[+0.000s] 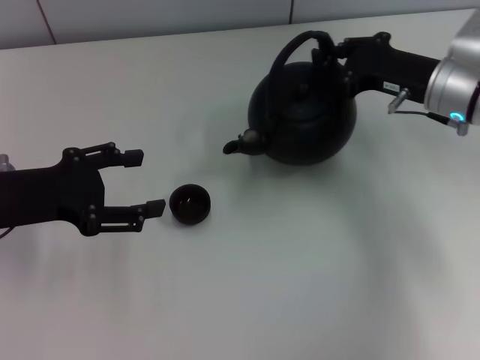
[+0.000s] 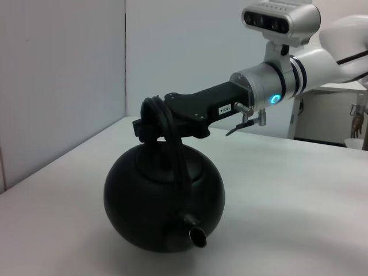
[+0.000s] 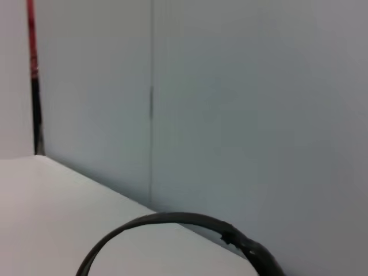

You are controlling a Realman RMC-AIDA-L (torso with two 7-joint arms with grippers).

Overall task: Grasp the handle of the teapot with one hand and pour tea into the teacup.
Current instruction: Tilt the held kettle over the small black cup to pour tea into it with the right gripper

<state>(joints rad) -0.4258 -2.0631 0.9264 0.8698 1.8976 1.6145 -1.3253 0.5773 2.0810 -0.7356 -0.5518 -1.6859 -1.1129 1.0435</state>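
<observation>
The black teapot (image 1: 307,120) hangs from my right gripper over the back right of the white table, its spout (image 1: 238,144) pointing left toward the teacup. My right gripper (image 1: 330,52) is shut on the top of the arched handle (image 1: 294,43). The left wrist view shows the same grip (image 2: 152,123) on the handle (image 2: 174,150) above the teapot (image 2: 164,201). The right wrist view shows only the handle's arc (image 3: 172,217). The tiny black teacup (image 1: 190,204) sits at the front left. My left gripper (image 1: 146,182) is open, just left of the teacup and apart from it. No tea shows.
The white table (image 1: 300,270) runs to a pale wall at the back (image 1: 150,19). The right arm's silver wrist (image 1: 454,86) reaches in from the right edge. Bare table lies between the teacup and the teapot.
</observation>
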